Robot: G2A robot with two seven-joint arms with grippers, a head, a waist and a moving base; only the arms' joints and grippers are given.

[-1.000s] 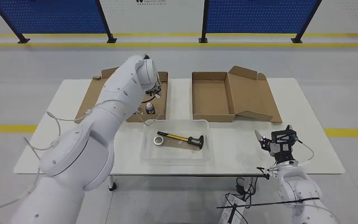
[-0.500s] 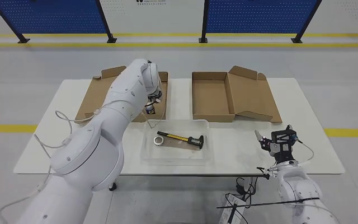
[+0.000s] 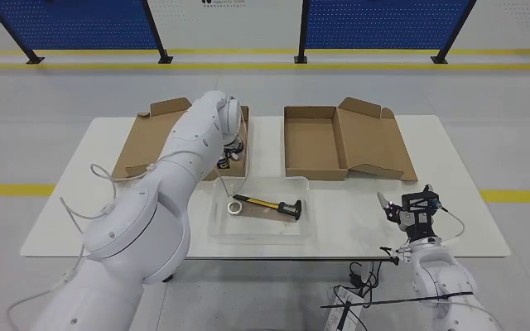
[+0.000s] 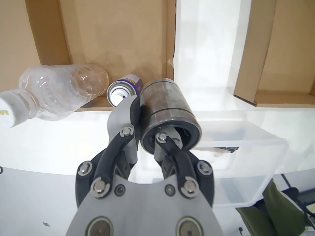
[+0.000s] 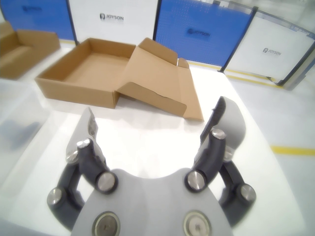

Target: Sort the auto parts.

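- The left gripper [image 4: 152, 124] is clamped on a steel bearing sleeve [image 4: 169, 104]. One finger is pushed into the bore and the other presses the outer wall, so the hold is on one side of the ring only.
- In the top view the sleeve hangs at the arm's end left of centre. It is above the right-hand edge of the left cardboard box [image 4: 118, 25] and just beyond the upper-left corner of the clear bin [image 3: 265, 230].
- That box already holds a plastic bottle [image 4: 61, 87] standing upright and a spray can [image 4: 124, 89] next to it.
- A caliper [image 3: 267, 203] and a tape roll [image 3: 234, 208] lie in the bin, so sorting looks only partly done.
- The step in hand reads as the carry: the part is lifted and not yet set down in either box. The right cardboard box [image 3: 313, 149] stands upper right of centre.
- The next move calls for bringing the sleeve over bare box floor, clear of the bottle and can, and lowering it close before letting go (a smooth cylinder is likely to roll). The inner finger then has to draw out along the bore, or it may drag the part.
- The right gripper [image 5: 155, 109] has its fingers spread and holds nothing. It is above the table [image 3: 348, 215] at the lower right of the top view.
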